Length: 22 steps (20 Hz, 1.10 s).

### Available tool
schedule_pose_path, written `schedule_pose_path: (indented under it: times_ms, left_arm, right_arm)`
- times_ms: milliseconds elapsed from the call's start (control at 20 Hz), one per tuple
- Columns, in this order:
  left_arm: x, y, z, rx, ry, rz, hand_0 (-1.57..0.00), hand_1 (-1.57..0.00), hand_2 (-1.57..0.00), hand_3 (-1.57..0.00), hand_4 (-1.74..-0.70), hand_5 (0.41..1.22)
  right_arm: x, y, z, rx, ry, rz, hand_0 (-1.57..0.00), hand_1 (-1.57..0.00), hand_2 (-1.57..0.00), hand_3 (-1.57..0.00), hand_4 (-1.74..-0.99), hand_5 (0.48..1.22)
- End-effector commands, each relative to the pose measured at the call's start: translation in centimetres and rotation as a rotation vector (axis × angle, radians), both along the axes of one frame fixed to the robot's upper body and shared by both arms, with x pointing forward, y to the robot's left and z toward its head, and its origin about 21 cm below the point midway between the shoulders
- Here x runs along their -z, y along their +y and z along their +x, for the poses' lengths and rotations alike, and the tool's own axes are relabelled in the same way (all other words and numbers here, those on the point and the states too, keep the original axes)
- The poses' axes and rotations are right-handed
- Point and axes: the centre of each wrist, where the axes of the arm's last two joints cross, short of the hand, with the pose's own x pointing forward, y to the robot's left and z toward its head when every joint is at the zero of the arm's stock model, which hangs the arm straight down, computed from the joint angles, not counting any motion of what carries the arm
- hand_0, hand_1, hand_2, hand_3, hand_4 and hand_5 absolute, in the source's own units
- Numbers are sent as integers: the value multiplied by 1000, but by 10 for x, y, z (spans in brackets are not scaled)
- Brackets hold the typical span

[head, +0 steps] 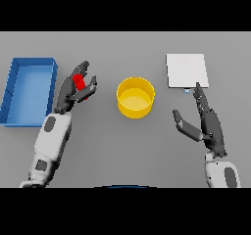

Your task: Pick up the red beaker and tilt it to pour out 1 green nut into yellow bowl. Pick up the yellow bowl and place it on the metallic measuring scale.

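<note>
In the head view, the left hand (73, 88) was still open around the red beaker (80, 84), left of the yellow bowl (135, 97). A tilt begun that far off could spill the nut onto the table. The right hand (205, 122), fingers straight and empty, lay right of the bowl, below the scale (186, 70).

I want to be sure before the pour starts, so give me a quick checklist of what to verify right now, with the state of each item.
1. Left hand closed round the red beaker: not yet, fingers are still extended.
2. Beaker lifted off the table: cannot tell from this view.
3. Beaker above the yellow bowl: not ok, it is off to the bowl's left.
4. Green nut inside the beaker: cannot tell, hidden by the fingers.
5. Bowl upright, nothing visible inside it: ok.
6. Metallic measuring scale free for the bowl: ok, though the right hand, open, has fingertips near its front edge.
</note>
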Motion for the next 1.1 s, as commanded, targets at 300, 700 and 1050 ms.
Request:
schedule_pose_path:
  times_ms: [300,700,1050]
  left_arm:
    - [-3,-13,4,-23,-45,100,-1237,-1248,-1273,-1154,-1636,1130]
    - [-21,-5,8,-1,-96,-59,-1515,-1517,-1521,-1501,-1676,1144]
    - [-53,-5,15,67,-135,25,-1556,-1557,-1558,-1553,-1724,1132]
  right_arm:
    - [0,2,4,2,1,-7,1,1,1,1,-1242,650]
    - [-1,6,4,-2,-1,-1,1,1,1,1,-1238,643]
    - [-1,0,7,0,-25,-36,1,1,1,1,-1219,656]
